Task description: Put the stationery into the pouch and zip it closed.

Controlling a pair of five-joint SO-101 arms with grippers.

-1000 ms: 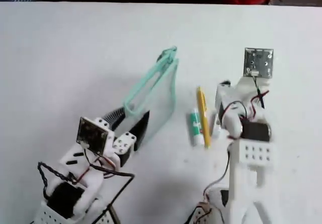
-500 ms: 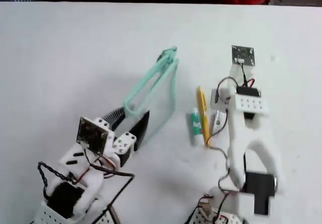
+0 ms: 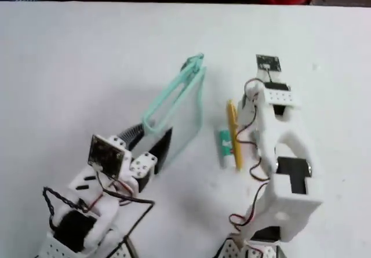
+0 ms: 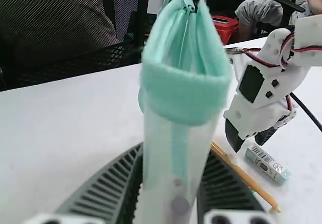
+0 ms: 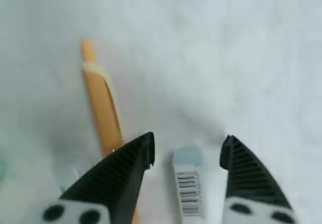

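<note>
A clear pouch (image 3: 177, 104) with a teal zipper stands on edge on the white table; its top is gaping in the left wrist view (image 4: 183, 78). My left gripper (image 3: 148, 140) is shut on its near end. An orange pen (image 3: 233, 131) lies beside a teal-and-white stick (image 3: 224, 145). In the right wrist view, my right gripper (image 5: 188, 141) hangs open just above a white barcoded tube (image 5: 187, 183), with the pen (image 5: 103, 108) beside one finger. The left wrist view shows that gripper (image 4: 249, 136) over the tube (image 4: 266, 164) and the pen (image 4: 246, 179).
The right arm (image 3: 272, 98) stretches over the table to the right of the pen. The table's far edge (image 3: 185, 3) runs along the back, with wide bare table between it and the pouch. Dark chairs stand beyond the edge.
The right arm has swung left and stretched forward, bringing its gripper down over the pen and tube. The left arm and the pouch have not moved.
</note>
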